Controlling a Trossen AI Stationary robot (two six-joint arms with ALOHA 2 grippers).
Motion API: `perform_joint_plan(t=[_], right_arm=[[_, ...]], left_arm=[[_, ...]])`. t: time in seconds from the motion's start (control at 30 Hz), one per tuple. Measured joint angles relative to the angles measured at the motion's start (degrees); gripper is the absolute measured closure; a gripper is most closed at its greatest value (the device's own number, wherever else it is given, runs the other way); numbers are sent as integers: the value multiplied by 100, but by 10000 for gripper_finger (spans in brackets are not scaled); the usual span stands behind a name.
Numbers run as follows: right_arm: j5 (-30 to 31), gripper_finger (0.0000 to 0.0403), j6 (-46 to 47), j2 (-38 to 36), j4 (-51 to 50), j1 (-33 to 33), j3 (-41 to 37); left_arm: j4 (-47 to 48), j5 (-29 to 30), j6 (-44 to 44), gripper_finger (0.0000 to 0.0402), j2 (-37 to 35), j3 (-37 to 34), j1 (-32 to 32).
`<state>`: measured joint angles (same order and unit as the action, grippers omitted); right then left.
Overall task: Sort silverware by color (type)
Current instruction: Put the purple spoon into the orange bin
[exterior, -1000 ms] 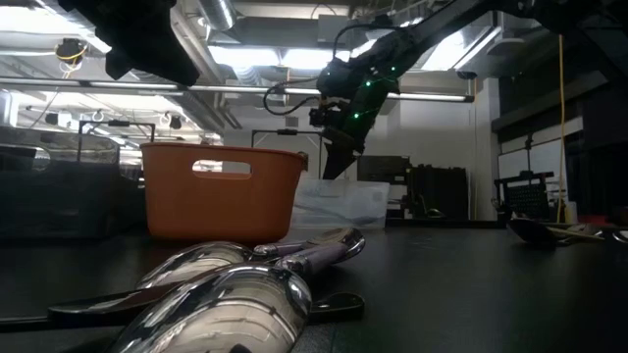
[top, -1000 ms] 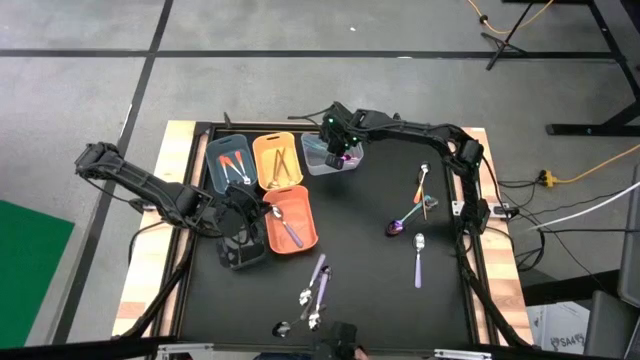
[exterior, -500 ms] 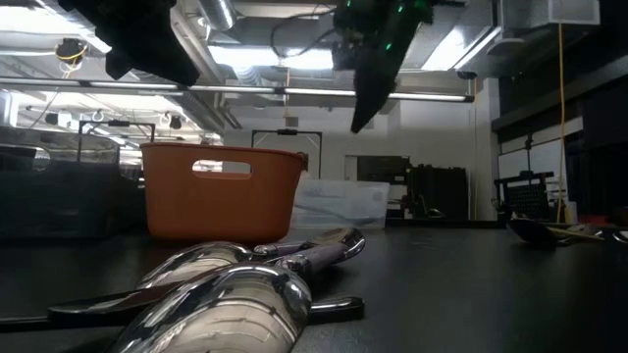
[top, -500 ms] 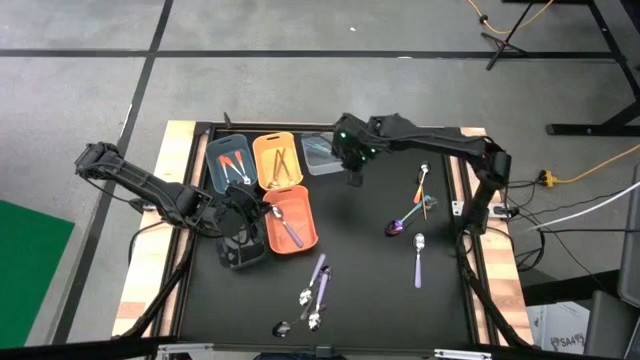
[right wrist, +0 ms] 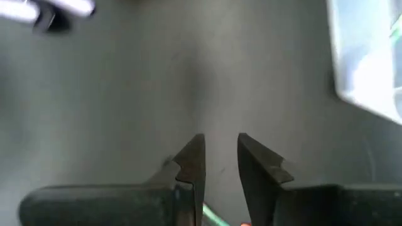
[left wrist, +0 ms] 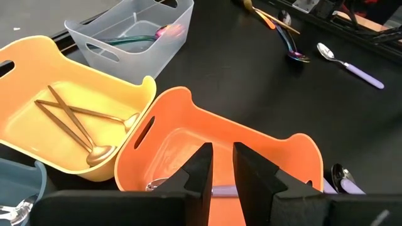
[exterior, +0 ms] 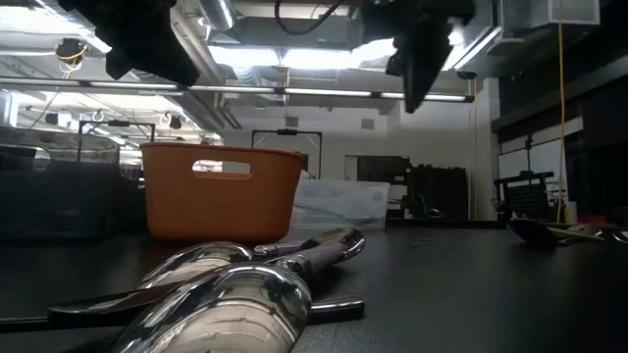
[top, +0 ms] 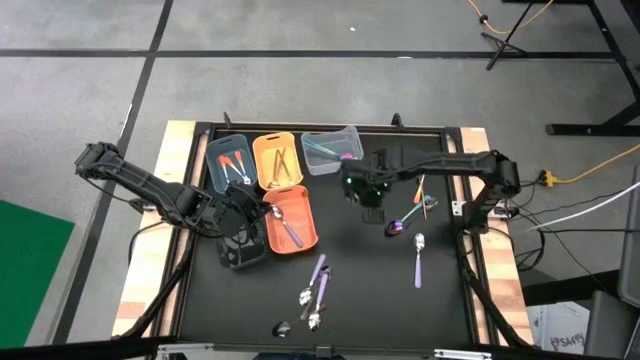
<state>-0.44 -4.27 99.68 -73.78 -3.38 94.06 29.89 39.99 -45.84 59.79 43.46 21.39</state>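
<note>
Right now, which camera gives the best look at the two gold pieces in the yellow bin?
The left wrist view: the gold pieces lie crossed, close and unblocked, in the yellow bin. The high view shows them small. The low and right wrist views do not show them.

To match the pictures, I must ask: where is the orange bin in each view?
High view: orange bin left of centre, below the yellow bin.
Low view: left, behind the near spoons.
Left wrist view: centre foreground.
Right wrist view: not in it.
Shared landmark: the clear bin, in all four.
</note>
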Motion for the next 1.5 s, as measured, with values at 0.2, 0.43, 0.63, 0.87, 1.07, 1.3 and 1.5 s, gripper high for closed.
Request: perform_joint_plan(t=[0.2,0.43,0.63,0.87,1.07,1.3,1.5], right_arm=[[1,322,303,-22,-388,525,0],[6,322,439,-22,-491,903,0],[40,322,775,-22,-704,1106,0],[901,322,1840,-22,-1007,1514,0],[1472,322,2900,-22,-1385,2086,0],[2086,322,3822,-505,-1589,2678,-243],[2577,322,5487,-1717,-1598,2905,-1269]], left_arm=[[0,0,2,346,0,0,2],[0,0,0,346,2,0,0],[0,0,0,346,2,0,0],[0,0,0,346,2,0,2],[1,0,0,346,2,0,0],[1,2,0,346,2,0,1],[-15,0,-1,346,4,0,2]])
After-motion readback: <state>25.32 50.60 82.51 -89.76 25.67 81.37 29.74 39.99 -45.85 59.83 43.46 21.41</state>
